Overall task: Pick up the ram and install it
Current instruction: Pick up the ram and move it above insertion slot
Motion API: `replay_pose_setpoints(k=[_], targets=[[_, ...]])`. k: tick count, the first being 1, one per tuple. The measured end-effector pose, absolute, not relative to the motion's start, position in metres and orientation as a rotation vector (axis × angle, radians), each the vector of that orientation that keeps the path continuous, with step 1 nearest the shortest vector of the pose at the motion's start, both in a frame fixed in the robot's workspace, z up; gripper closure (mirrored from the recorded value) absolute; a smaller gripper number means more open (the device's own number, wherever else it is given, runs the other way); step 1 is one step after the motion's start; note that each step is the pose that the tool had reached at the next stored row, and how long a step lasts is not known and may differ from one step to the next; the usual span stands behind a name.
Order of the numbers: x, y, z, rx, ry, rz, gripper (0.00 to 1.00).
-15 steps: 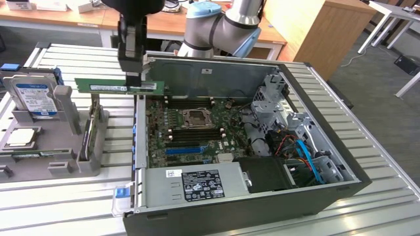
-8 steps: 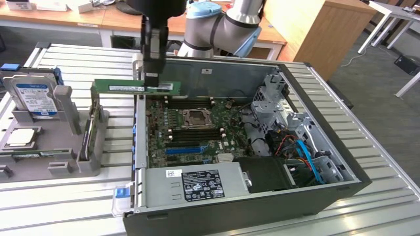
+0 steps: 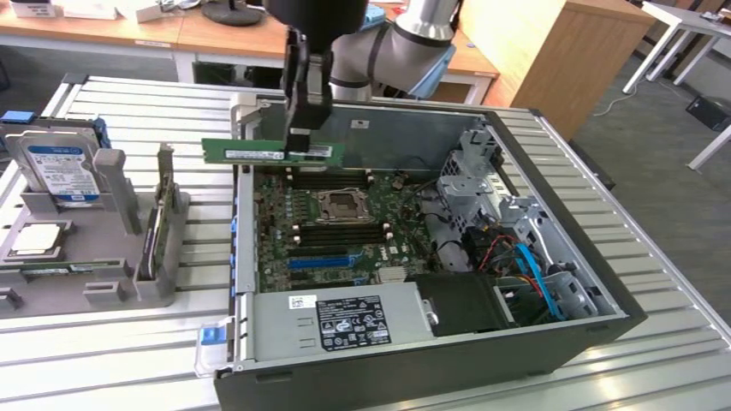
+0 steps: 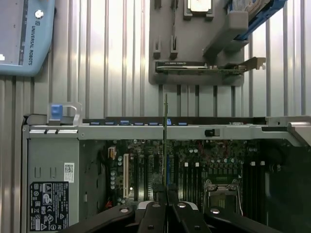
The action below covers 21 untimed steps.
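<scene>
1. On the exterior view's left you see a grey parts holder [image 3: 115, 214] on the slatted metal table [image 3: 674, 282]. It carries a silver hard drive [image 3: 57, 167] with a blue-and-white label and an expansion card [image 3: 160, 224] standing on edge.
2. Next comes the ram [image 3: 246, 152] – a thin green stick with a white label. It is held level in the air over the far corner of the open computer case [image 3: 594, 291], on the side nearest the holder. It is above the motherboard [image 3: 377, 231] and not seated in any slot.
3. Your gripper [image 3: 300, 141] is clenched on the ram, pinching its upper edge nearer the end that points to the exterior view's right.
4. The gripper's black body hangs straight down, fingers vertical. The silver arm [image 3: 425, 30] comes in from above on the exterior view's right and bends at the wrist behind the case's far wall.
5. Below and to the right, the case lies on its side with the panel off. The processor socket [image 3: 341, 205] is mid-board, a blue slot strip [image 3: 320, 260] lies nearer the camera, and the power supply [image 3: 342, 318] sits at the near edge.
6. In the wrist view the ram [image 4: 166, 141] shows edge-on – a thin line running from the gripper [image 4: 166, 194] out past the case rim. The black fingers [image 4: 154, 213] are pressed against it on both sides.
</scene>
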<state>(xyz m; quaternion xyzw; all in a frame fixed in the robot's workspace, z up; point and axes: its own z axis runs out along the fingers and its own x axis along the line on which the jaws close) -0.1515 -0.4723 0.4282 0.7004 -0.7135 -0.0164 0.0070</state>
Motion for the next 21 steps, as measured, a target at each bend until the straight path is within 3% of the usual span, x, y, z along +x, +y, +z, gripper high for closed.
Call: replay_pose_setpoints(k=[21], targets=[[-0.072, -0.472, 0.428, 2.201, -2.222, -0.052, 0.88]])
